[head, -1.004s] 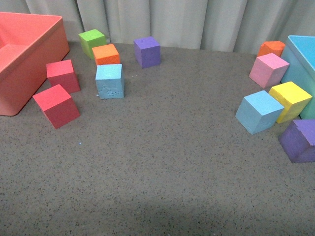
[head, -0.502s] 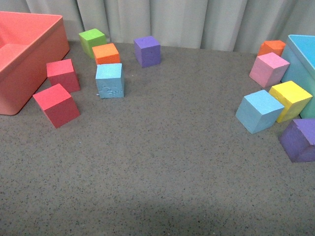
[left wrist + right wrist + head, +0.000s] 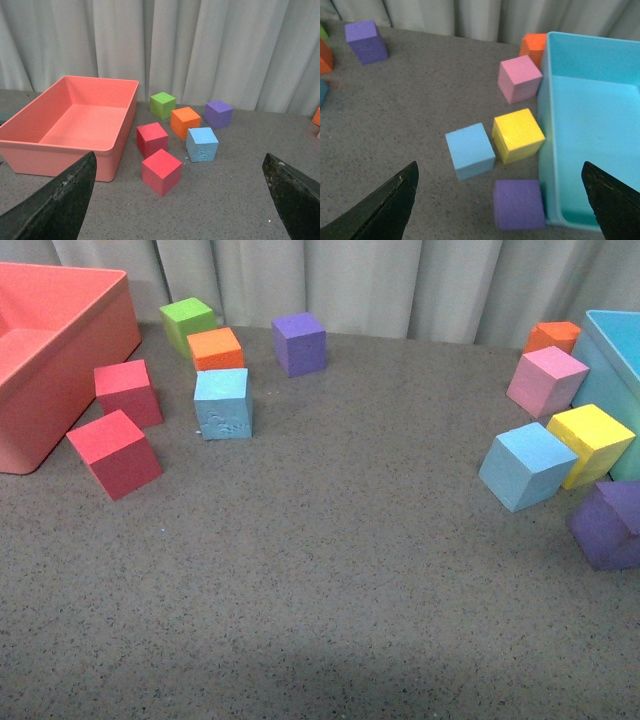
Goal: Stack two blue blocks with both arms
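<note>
One blue block [image 3: 223, 404] with a scuffed, dented front face sits at the left, in front of an orange cube [image 3: 215, 349]; it also shows in the left wrist view [image 3: 202, 144]. The other blue block [image 3: 526, 466] sits at the right beside a yellow cube [image 3: 590, 444]; it also shows in the right wrist view [image 3: 469, 150]. Neither arm shows in the front view. My left gripper [image 3: 180, 200] is open and empty, well short of the scuffed block. My right gripper [image 3: 500, 200] is open and empty, still high and well short of the smooth blue block.
A salmon bin [image 3: 40, 390] stands at the left with two red cubes [image 3: 115, 453] beside it. A green cube [image 3: 187, 324] and a purple cube [image 3: 299, 343] sit at the back. A light-blue bin [image 3: 615, 380], pink cube [image 3: 545, 382], orange cube [image 3: 552, 338] and purple cube [image 3: 606, 527] stand at the right.
The purple cube at the right edge of the front view has not moved. The blue blocks have not moved.
</note>
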Tool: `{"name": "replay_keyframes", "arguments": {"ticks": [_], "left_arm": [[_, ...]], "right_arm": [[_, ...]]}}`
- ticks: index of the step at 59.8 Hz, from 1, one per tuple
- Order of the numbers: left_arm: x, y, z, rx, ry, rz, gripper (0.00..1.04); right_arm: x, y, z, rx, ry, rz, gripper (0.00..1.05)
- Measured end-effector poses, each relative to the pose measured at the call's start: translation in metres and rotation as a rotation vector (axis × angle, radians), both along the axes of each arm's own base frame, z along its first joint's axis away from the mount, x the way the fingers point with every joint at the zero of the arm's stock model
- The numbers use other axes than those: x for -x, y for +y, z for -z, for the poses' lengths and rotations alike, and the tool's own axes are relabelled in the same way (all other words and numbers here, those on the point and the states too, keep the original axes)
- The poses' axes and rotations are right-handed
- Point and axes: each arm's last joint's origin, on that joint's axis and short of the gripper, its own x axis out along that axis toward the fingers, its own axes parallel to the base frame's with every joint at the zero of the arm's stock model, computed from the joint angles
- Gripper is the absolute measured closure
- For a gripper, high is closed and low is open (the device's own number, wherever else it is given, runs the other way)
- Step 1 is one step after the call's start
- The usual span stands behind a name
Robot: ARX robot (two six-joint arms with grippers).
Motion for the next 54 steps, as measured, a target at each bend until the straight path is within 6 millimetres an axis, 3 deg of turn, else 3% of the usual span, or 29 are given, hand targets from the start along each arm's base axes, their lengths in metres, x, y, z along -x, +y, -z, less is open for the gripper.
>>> {"name": "replay_keyframes", "arguments": {"ticks": [9,23,34,54], "left_arm": [[0.000,0.000,0.000,0.000,0.000,0.000,0.07],[0.000,0.000,0.000,0.000,0.000,0.000,0.07],[0.000,0.000,0.000,0.000,0.000,0.000,0.07],[0.000,0.000,0.000,0.000,0.000,0.000,0.07]], "right_arm": [[-0.054,0.010,0.006,-0.043,0.163,-0.096,0.10],[-0.108,0.010,0.027,-0.010,0.347,-0.149,0.10],[-0.133,0.010,0.055,0.008,0.460,-0.187,0.10],[-0.144,0.012,0.085,0.035,0.540,-0.190,0.10]]}}
